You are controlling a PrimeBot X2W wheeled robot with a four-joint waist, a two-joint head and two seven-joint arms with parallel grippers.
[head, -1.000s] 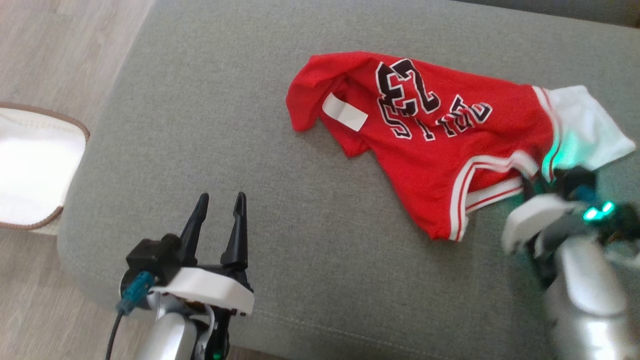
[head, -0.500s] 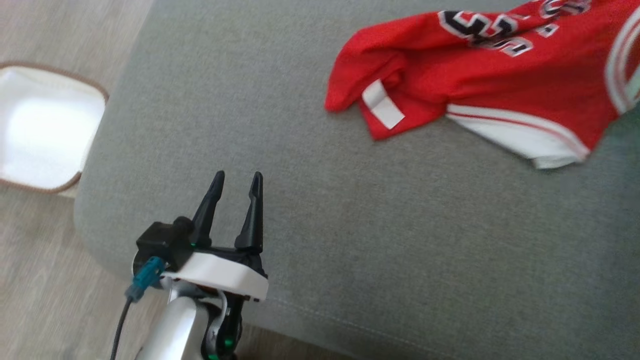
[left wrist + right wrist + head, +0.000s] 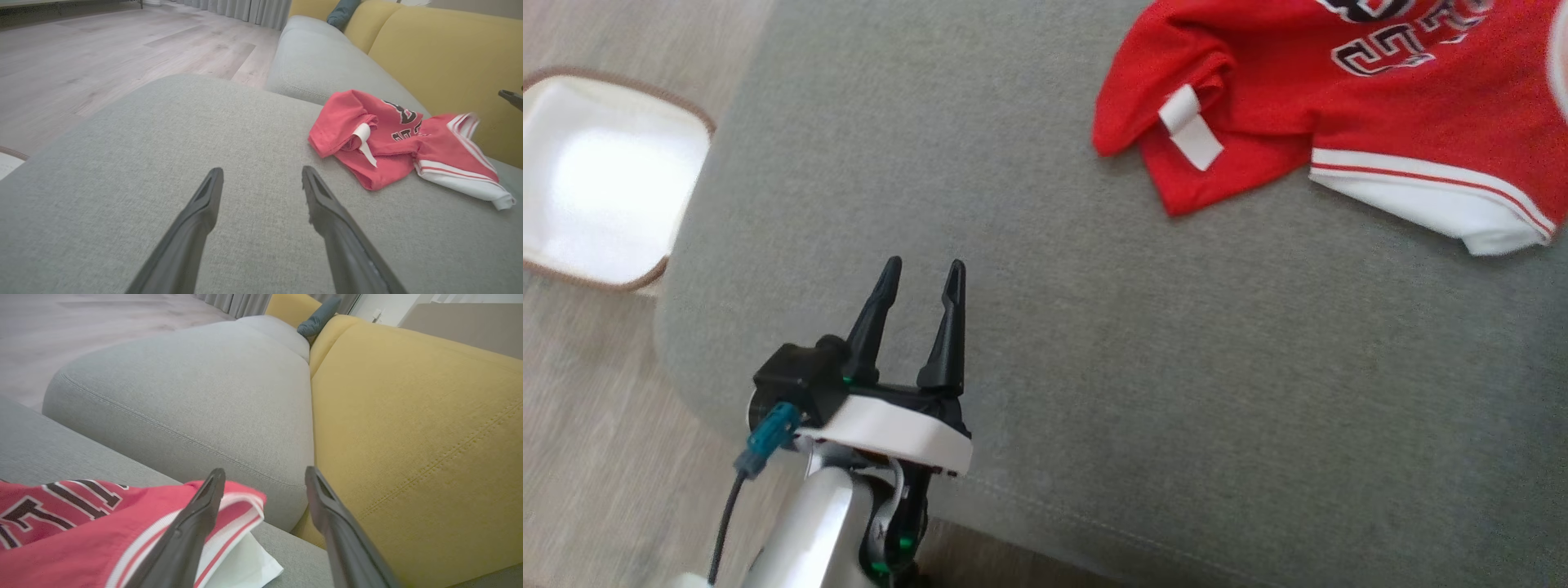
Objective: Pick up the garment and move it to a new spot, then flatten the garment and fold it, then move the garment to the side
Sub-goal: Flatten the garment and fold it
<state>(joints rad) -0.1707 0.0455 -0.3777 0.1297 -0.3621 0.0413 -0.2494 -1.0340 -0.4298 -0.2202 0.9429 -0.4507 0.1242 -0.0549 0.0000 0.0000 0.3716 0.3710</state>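
Though crumpled, garment (image 3: pixel 1339 98) beside wide bare cushion (image 3: pixel 1135 367)

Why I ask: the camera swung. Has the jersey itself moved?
Yes. The jersey slid right, farther from the left edge of the cushion.

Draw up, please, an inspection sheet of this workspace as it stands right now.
Surface: grey seat cushion, textured fabric, stitched seam along its front.
Job's things: red jersey, crumpled and not yet folded on the cushion, white label showing.
Clutter: nothing seen.
Grippers: left gripper open, empty, over the cushion near its front edge; right gripper open, nothing between its fingers, by the jersey's striped edge.
Cables: dark cable with teal plug at the left wrist.
Surroundings: wood floor; white basket on the floor; yellow backrest; dark pillow.
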